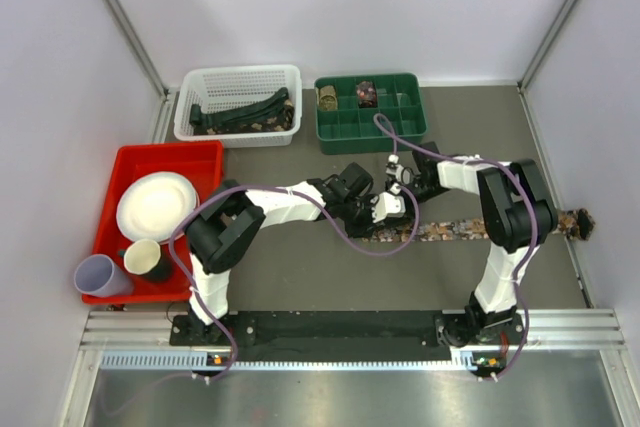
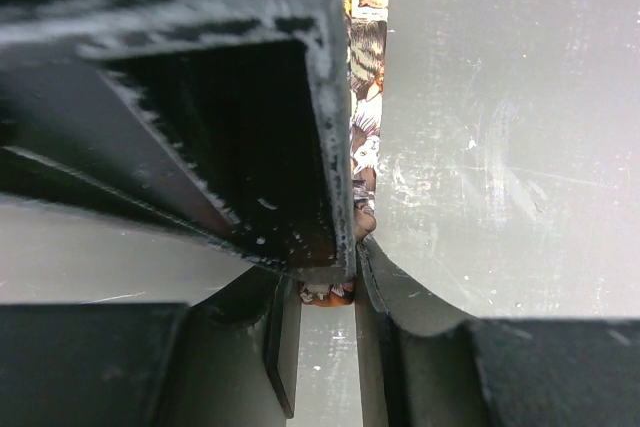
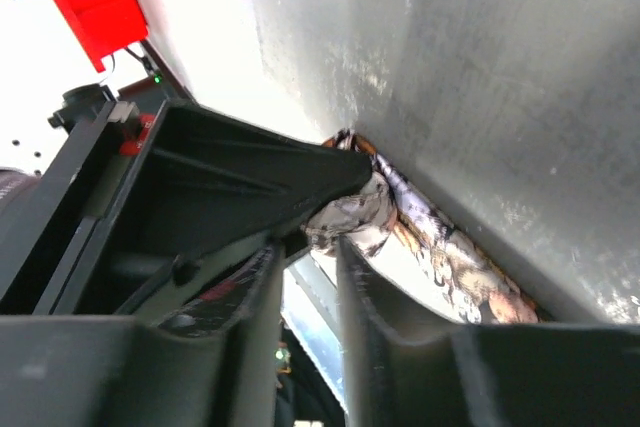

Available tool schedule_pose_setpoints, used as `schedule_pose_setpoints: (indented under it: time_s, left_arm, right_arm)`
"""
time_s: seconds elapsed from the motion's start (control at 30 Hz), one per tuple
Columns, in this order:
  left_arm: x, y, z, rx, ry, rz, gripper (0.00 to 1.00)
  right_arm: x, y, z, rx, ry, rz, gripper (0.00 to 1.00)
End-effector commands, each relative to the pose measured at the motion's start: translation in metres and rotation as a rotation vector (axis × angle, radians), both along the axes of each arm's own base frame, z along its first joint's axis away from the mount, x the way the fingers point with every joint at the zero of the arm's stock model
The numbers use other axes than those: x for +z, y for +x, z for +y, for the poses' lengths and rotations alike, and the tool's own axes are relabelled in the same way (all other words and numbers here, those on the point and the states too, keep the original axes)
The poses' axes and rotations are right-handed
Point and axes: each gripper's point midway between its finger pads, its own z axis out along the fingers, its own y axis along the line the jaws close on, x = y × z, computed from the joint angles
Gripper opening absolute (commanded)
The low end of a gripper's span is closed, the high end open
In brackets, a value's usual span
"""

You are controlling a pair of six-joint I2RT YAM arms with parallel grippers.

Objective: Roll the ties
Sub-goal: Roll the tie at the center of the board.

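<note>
A brown-red speckled tie (image 1: 470,230) lies flat across the table, its far end reaching the right wall. Both grippers meet at its left end. My left gripper (image 1: 394,213) is shut on the tie's end; the left wrist view shows the fabric (image 2: 362,117) pinched between the narrow jaws of the gripper (image 2: 330,285). My right gripper (image 1: 403,193) comes in from above and behind. In the right wrist view a folded bunch of the tie (image 3: 352,215) sits at the tips of this gripper (image 3: 310,247), jaws close together on it. The left gripper's dark finger hides part of the fold.
A white basket (image 1: 238,79) at the back holds dark ties (image 1: 245,112). Beside it a green compartment tray (image 1: 400,127) holds rolled ties (image 1: 365,94). A red tray (image 1: 110,172) at the left carries a plate and cups. Purple cables loop over both arms.
</note>
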Motion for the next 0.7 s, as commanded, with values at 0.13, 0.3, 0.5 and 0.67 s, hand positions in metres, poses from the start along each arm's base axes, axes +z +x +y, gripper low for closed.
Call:
schedule_pose_setpoints:
  time_s: [0.13, 0.3, 0.5, 0.67]
  left_arm:
    - [-0.060, -0.021, 0.050, 0.028, 0.247, 0.073, 0.23]
    - [-0.060, -0.022, 0.050, 0.035, 0.245, 0.079, 0.24]
    - [-0.054, -0.019, 0.047, 0.061, 0.220, 0.074, 0.51]
    - [-0.034, -0.018, 0.032, 0.076, 0.113, 0.086, 0.62]
  right_arm:
    - [-0.017, 0.006, 0.003, 0.013, -0.026, -0.043, 0.00]
    - [-0.020, 0.011, -0.010, 0.012, -0.076, -0.074, 0.00]
    - [-0.030, 0.013, -0.022, 0.003, -0.131, -0.088, 0.00]
    - [-0.041, 0.011, -0.029, -0.002, -0.174, -0.083, 0.00]
